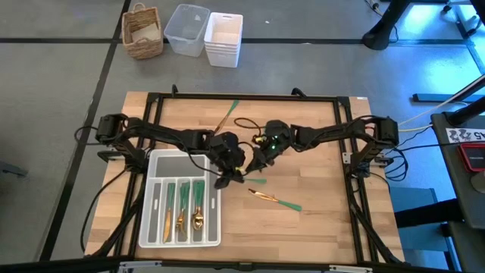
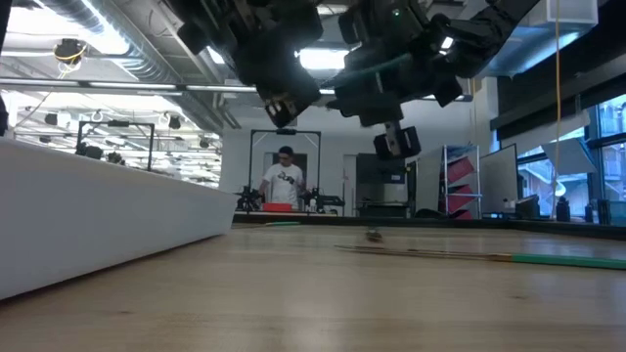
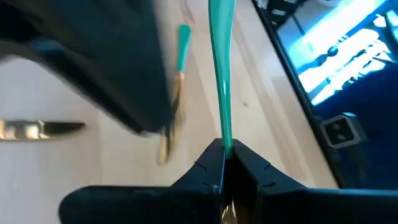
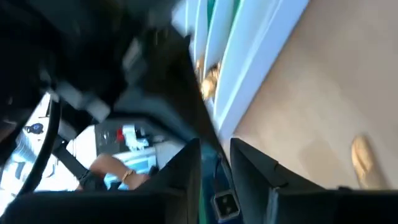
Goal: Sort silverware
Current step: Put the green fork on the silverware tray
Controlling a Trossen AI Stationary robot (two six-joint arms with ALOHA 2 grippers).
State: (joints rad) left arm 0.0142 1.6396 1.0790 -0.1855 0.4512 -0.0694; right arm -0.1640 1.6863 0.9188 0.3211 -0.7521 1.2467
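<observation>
Wooden tabletop [image 1: 318, 227], white tray [image 1: 155, 163] at left. Left gripper [image 3: 225, 167] jaws clamped on a green-handled utensil [image 3: 221, 74]. Right gripper [image 4: 214, 165] jaws apart beside it.

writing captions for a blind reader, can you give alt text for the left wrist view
The left gripper is shut on the slim green handle of a piece of silverware, which sticks out over the wooden table. Beyond it another gold utensil with a green handle lies on the wood, partly hidden by a blurred dark shape.

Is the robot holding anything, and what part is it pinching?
The left pincer is shut on a piece of silverware, pinching the lower end of its green handle. The right pincer is open, holding nothing.
</observation>
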